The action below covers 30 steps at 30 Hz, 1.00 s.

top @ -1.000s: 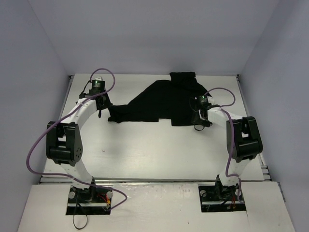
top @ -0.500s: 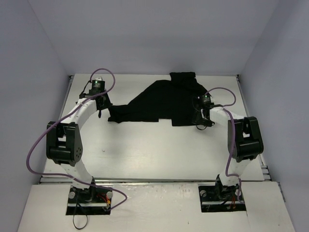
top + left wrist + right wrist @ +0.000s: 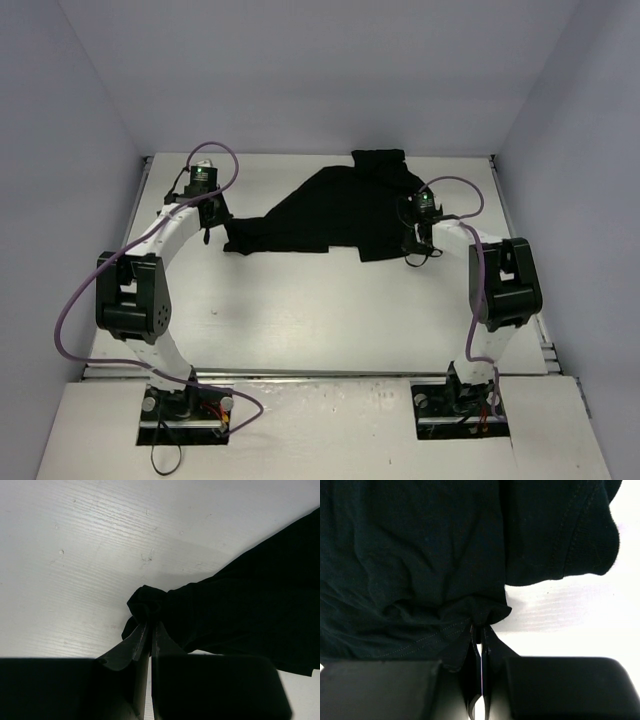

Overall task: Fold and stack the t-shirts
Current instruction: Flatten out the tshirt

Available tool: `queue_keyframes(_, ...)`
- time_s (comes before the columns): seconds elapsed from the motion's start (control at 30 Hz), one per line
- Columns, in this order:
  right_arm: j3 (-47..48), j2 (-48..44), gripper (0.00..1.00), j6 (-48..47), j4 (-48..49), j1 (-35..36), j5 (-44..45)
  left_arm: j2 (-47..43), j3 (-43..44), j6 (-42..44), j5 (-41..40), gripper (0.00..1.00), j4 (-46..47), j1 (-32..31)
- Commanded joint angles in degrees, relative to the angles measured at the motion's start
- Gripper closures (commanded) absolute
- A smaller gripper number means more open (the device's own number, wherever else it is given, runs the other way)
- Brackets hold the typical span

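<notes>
The black t-shirt [image 3: 340, 215] lay in a loose, uneven spread across the far half of the table [image 3: 300, 310]. The left gripper [image 3: 149, 630] was clamped on a bunched corner at the shirt's left end and had not moved over the last second. The right gripper [image 3: 481, 632], pinched on a gathered fold of hem at the right side, had edged slightly toward the far edge before closing on the cloth. This was probably a two-handed pull to flatten the shirt, though the dark fabric hid its outline. No fold was made yet.
</notes>
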Motion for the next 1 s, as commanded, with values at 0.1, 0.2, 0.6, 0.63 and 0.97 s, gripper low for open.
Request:
queue_keyframes(0.1,0.8,-4.6,1.00,-3.2,-0.6,-0.4,4.3,-3.7,2.4,0.5,-0.5,1.00,1.2,0.1)
queue_keyframes(0.2,1.8,-7.4,1.00,-3.1,-1.4,-0.4,3.4,-4.1,3.5,0.6,-0.4,1.00,0.8,0.3)
queue_keyframes(0.6,-12.9,-18.8,1.00,8.6,-7.9,3.8,-0.9,-5.5,3.2,1.5,-0.6,1.00,-0.4,0.3)
queue_keyframes(0.63,-13.5,-19.7,1.00,9.1,-8.2,4.2,-0.6,-5.4,3.2,1.6,-0.6,1.00,-0.5,0.3)
queue_keyframes(0.97,0.5,-29.6,1.00,2.6,-9.1,3.5,9.3,-4.5,16.1,0.8,3.1,1.00,-4.6,1.3)
